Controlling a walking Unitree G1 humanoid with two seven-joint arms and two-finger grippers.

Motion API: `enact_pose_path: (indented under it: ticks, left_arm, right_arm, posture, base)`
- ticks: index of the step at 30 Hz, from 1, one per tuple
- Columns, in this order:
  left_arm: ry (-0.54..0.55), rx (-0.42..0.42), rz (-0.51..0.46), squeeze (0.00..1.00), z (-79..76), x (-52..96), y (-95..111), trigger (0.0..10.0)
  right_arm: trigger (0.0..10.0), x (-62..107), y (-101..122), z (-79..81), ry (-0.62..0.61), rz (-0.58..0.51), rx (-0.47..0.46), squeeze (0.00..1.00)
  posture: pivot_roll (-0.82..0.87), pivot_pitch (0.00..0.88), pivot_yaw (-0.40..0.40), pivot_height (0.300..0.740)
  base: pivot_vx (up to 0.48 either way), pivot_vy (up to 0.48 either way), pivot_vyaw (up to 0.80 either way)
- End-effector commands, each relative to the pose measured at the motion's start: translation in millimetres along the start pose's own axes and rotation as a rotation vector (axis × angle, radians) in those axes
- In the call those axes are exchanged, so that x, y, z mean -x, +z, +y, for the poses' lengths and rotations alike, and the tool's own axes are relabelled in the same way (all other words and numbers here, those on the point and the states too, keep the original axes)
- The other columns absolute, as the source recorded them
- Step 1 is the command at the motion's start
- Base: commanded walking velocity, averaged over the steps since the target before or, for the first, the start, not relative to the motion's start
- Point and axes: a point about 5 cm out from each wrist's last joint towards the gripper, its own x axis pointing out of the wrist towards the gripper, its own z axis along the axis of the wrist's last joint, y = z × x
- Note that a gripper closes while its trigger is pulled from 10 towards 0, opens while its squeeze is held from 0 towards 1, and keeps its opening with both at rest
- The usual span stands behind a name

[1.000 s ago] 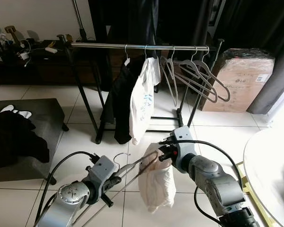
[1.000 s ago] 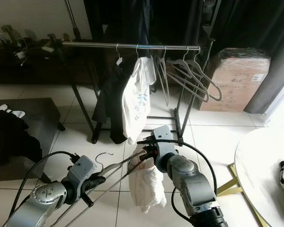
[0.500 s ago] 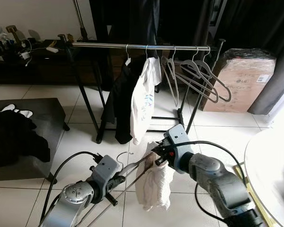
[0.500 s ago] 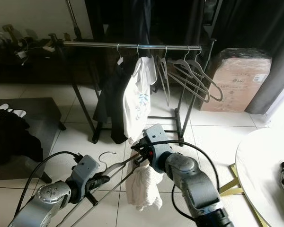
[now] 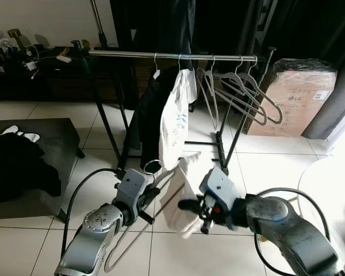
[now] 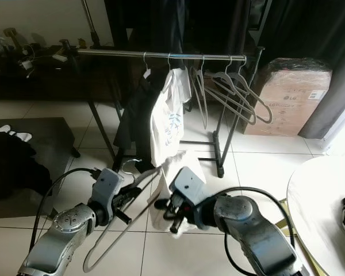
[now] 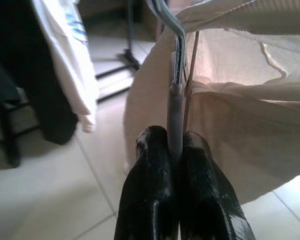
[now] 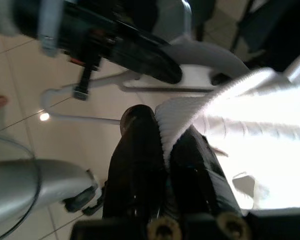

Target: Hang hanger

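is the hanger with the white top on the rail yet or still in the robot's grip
Not on the rail. The left gripper is shut on the hanger, well below the rail; the right gripper pinches the white top draped on it.

We raised the left gripper (image 5: 151,196) — the hanger (image 5: 139,224) tipped up, its hook (image 5: 152,167) climbing toward the rail (image 5: 172,56). The right gripper (image 5: 191,205) rose a little and swung leftward — the cream garment (image 5: 181,192) bunched up between the arms.
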Motion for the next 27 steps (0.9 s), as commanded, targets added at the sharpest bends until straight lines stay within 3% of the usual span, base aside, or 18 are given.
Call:
enact_pose_path:
  ticks: [1,5,10,12,16,18,22,27]
  left_arm:
    - [-0.054,0.028,0.019,0.0,-7.0,2.5,-4.2,10.0]
    - [-0.136,0.06,0.01,0.0,-15.0,5.3,-3.0,10.0]
    - [-0.235,0.117,-0.035,0.0,-16.5,13.8,5.6,10.0]
    - [-0.331,0.111,-0.039,0.0,-20.3,23.6,6.9,10.0]
    - [-0.338,0.118,-0.039,0.0,-16.6,29.1,6.9,10.0]
    - [-0.354,0.122,-0.031,0.0,-14.0,34.9,5.5,10.0]
    - [-0.387,0.125,-0.017,0.0,-16.7,37.4,4.8,10.0]
    - [-0.423,0.136,-0.001,0.0,-19.9,42.9,3.0,10.0]
  right_arm:
    - [10.0,0.6,14.0,23.6,0.163,-0.069,0.074,0.0]
    - [10.0,3.2,17.5,25.3,0.177,-0.071,0.13,0.0]
    - [10.0,-0.1,19.9,11.6,0.095,-0.053,0.175,0.0]
    - [10.0,-3.6,24.6,1.8,0.028,-0.046,0.204,0.0]
    - [10.0,-6.3,23.9,-12.0,-0.067,0.0,0.218,0.0]
    - [10.0,-8.4,12.2,-31.2,-0.197,0.126,0.276,0.0]
    - [10.0,-9.7,11.6,-35.0,-0.224,0.131,0.272,0.0]
    - [10.0,-12.3,6.2,-49.6,-0.341,0.196,0.346,0.0]
  posture:
    - [0.06,0.14,-0.02,0.74]
    - [0.06,0.141,-0.021,0.74]
    - [0.06,0.141,-0.021,0.74]
    - [0.06,0.141,-0.021,0.74]
    - [0.06,0.141,-0.018,0.74]
    - [0.05,0.14,-0.018,0.74]
    - [0.06,0.14,-0.014,0.74]
    - [0.06,0.135,-0.009,0.74]
  base:
    - [0.0,0.0,0.0]
    - [0.0,0.0,0.0]
    - [0.0,0.0,0.0]
    - [0.0,0.0,0.0]
    - [0.0,0.0,0.0]
    - [0.0,0.0,0.0]
    - [0.0,0.0,0.0]
    - [0.0,0.0,0.0]
